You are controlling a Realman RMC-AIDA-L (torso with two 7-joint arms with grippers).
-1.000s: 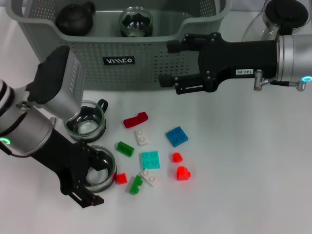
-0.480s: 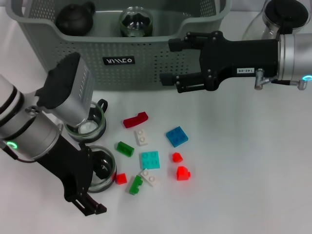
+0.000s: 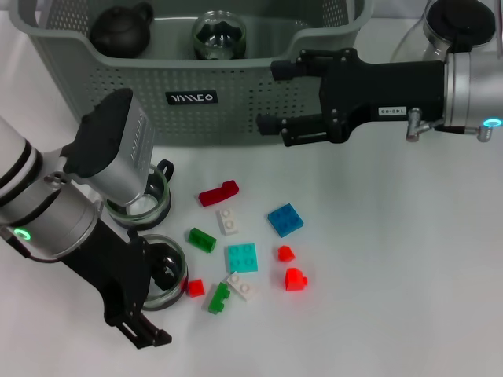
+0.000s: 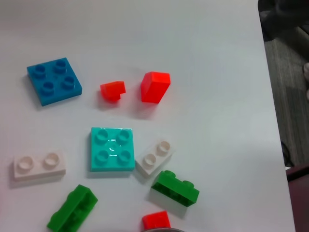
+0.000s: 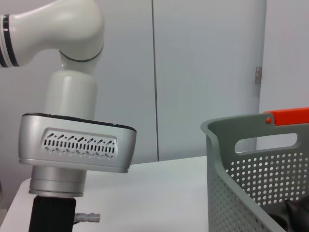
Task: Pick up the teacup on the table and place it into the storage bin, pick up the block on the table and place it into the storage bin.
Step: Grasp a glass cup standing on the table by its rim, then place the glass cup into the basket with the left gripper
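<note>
Judging progress: the big grey-green perforated storage bin [image 3: 236, 86] at the far side holds a dark teapot [image 3: 119, 29] and a clear glass piece [image 3: 218, 34], while two glass teacups [image 3: 141, 196] and all the scattered plastic blocks [image 3: 242, 258] sit on the white table [image 3: 393, 267], so most of the work looks undone. Left gripper [image 3: 161, 302] is low around the nearer teacup [image 3: 161, 275], fingers parted, not clearly gripping. Right gripper [image 3: 271, 98] hovers before the bin's front wall, jaws apart, holding nothing.
</note>
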